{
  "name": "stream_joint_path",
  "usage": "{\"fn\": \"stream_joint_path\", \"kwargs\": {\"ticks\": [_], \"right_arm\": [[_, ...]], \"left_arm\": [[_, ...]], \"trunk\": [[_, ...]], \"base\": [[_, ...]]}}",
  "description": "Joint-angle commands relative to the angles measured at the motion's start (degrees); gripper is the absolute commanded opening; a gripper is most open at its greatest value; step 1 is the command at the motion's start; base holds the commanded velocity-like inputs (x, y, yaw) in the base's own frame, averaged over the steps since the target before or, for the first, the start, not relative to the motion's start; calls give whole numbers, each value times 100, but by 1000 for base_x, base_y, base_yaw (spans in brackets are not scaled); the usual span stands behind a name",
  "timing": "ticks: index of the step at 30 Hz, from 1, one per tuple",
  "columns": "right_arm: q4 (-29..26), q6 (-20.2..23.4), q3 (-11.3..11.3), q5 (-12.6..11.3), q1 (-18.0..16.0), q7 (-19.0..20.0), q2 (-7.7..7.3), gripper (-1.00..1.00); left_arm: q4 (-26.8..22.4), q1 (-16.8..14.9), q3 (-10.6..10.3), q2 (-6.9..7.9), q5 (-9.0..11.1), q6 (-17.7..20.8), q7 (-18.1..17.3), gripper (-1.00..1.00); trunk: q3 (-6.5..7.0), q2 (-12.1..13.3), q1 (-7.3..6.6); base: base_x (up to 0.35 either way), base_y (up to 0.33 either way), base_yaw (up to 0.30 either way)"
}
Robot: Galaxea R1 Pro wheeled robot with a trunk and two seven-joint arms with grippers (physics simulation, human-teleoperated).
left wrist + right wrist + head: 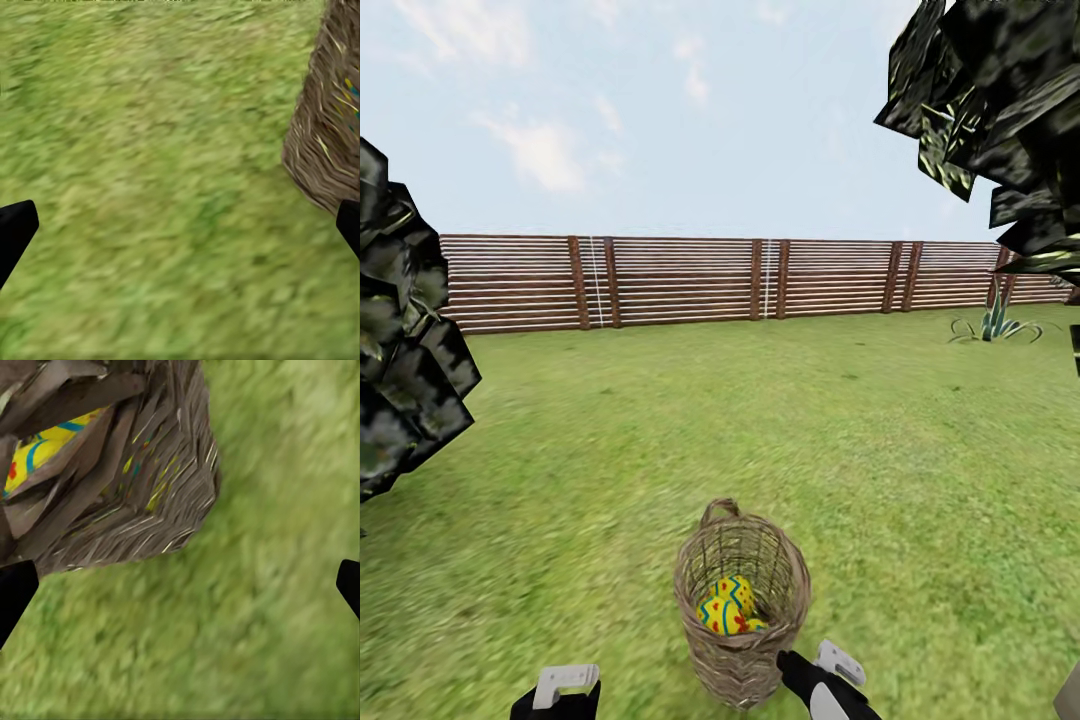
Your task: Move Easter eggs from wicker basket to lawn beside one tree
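The wicker basket [742, 600] stands upright on the lawn [660, 440], close in front of me. Yellow Easter eggs [726, 605] with blue and red bands lie inside it; I can make out two, perhaps a third below them. My left gripper [560, 692] hangs low to the basket's left, apart from it, its black fingertips [16, 231] spread wide over bare grass. My right gripper [822, 680] is just right of the basket's base, also open. In the right wrist view the basket [127, 472] is near, with an egg [41, 446] showing through the weave.
Dark blocky tree crowns hang at the left [400, 340] and upper right [1000, 110]; their trunks are out of view. A brown slat fence [710, 282] closes the far side. A spiky plant [995, 325] grows near it at right. Open grass stretches beyond the basket.
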Motion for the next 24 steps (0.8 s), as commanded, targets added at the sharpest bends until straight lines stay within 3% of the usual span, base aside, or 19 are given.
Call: {"fn": "stream_joint_path", "kwargs": {"ticks": [1, 24], "right_arm": [[-13, 25, 37, -30, -1, -47, -4, 100], [-13, 27, 37, -30, 0, -53, -12, 100]], "left_arm": [[-15, 2, -8, 3, 32, 32, 26, 100], [-17, 2, -11, 0, 31, 32, 29, 100]], "trunk": [[13, 39, -23], [426, 961, -528]], "base": [[0, 0, 0], [0, 0, 0]]}}
